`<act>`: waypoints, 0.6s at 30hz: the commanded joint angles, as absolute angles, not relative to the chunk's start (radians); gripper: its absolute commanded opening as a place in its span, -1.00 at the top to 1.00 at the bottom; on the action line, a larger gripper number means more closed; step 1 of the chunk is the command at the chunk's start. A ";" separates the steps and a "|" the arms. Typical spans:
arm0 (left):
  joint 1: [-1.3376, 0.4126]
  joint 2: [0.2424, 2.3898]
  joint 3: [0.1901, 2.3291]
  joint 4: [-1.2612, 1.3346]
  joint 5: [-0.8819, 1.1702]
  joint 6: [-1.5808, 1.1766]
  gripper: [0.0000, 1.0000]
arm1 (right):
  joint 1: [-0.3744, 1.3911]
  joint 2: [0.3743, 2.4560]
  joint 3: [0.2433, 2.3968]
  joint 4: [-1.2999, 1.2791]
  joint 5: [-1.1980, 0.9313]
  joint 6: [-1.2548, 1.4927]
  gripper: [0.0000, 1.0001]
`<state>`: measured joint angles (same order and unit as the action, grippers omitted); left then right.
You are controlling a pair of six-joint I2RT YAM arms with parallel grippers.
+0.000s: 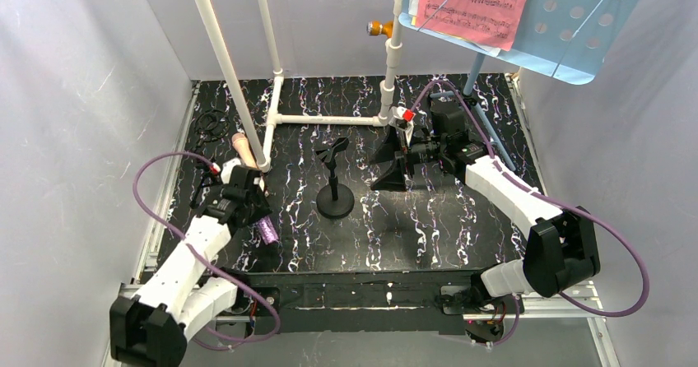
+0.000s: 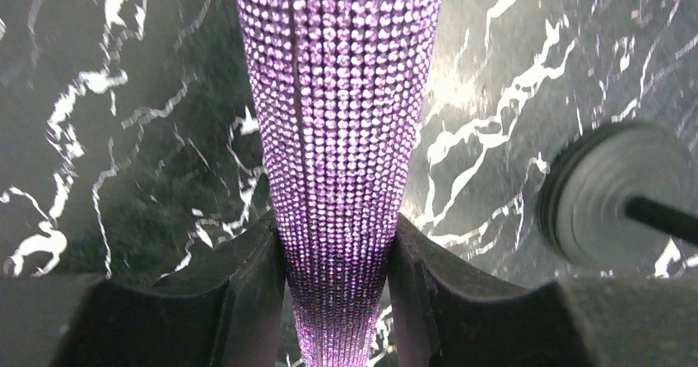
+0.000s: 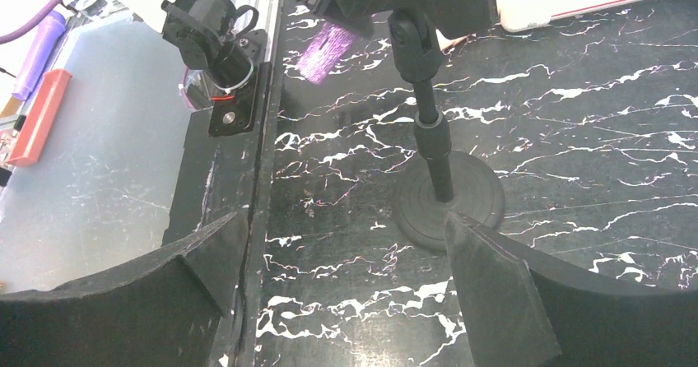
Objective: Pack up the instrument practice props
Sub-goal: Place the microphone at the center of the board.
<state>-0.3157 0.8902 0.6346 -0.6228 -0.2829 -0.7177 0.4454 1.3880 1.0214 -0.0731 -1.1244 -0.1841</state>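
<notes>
Overhead, the light-blue rack [image 1: 576, 34] holds pink sheet music [image 1: 473, 1].

You see the round-base mic mount [image 3: 477, 198] upright on the marbled table [image 3: 593, 137]. The right gripper [image 3: 344, 225] is spread wide to the right of the mount, holding nothing. The glittery purple microphone [image 3: 328, 50] is held in the left gripper.

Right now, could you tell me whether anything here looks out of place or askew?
The pink microphone lies loose beside the white pipe frame, while the round-base stand stands upright, holding nothing.
</notes>
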 commanded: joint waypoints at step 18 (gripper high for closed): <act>-0.117 1.312 0.853 -0.370 -0.370 -0.455 1.00 | 0.435 1.361 1.049 -0.044 -1.143 -0.179 -0.97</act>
<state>-0.1410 1.2808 0.8001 -0.4149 -0.3527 -0.4892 0.4397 1.3880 1.0210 -0.0731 -1.1255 -0.1833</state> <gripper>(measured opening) 0.400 0.983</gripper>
